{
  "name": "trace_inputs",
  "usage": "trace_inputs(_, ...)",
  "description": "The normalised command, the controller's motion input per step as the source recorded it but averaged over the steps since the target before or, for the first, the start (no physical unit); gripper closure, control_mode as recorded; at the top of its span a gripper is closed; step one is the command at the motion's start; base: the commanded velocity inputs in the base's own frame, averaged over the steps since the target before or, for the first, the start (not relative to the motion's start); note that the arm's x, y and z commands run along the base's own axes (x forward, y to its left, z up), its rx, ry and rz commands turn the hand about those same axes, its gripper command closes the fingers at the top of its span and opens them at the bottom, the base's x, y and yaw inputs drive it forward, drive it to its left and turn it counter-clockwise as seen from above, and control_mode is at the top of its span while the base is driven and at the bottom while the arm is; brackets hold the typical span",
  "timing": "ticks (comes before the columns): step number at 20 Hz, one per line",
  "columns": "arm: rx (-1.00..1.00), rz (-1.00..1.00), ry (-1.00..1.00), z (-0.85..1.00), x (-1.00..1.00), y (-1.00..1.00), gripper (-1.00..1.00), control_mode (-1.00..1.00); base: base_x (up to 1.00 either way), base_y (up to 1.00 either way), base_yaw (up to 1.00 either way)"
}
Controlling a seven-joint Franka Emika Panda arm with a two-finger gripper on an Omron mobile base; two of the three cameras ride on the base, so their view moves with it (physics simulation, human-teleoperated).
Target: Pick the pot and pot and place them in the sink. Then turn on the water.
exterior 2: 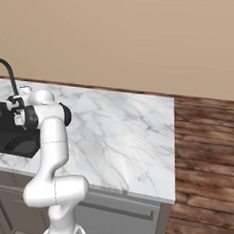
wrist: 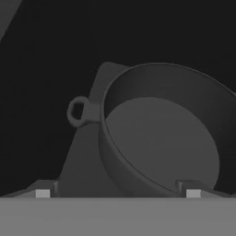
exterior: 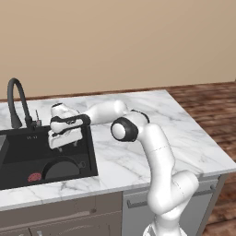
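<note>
Two light grey fingertips stand far apart at the bottom of the hand view, one toward each side, so the hand is spread wide and holds nothing. Just beyond them one dark pot lies in the black sink, its round mouth open toward the camera, a single small loop handle jutting from its side. From the left base view the white arm reaches across the marble table and the hand hangs over the right part of the sink, above the round dark pot resting on the basin floor. One small red item lies on the basin floor just left of that pot; what it is cannot be told. One black gooseneck faucet arches up behind the sink. I count one pot clearly; a second cannot be made out. From the right base view the arm bends toward the sink at the table's left end, and the faucet curves above it.
</note>
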Motion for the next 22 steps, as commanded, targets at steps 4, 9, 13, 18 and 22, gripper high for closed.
trace_inputs(4,0.0,0.0,0.0,0.73,-0.01,0.0,-1.0,-1.0,0.0,0.0,0.0)
trace_inputs(9,0.0,0.0,0.0,0.69,-0.01,-0.39,-1.0,-1.0,0.0,0.0,0.0)
trace_inputs(13,0.0,-0.01,0.0,0.67,-0.15,-0.52,-1.0,-1.0,0.0,0.0,0.0)
trace_inputs(18,0.0,-0.01,0.0,0.46,-0.28,-0.76,-1.0,-1.0,0.0,0.0,0.0)
trace_inputs(22,0.0,-0.01,-0.1,0.38,-0.52,-0.73,-1.0,-1.0,0.0,0.0,0.0)
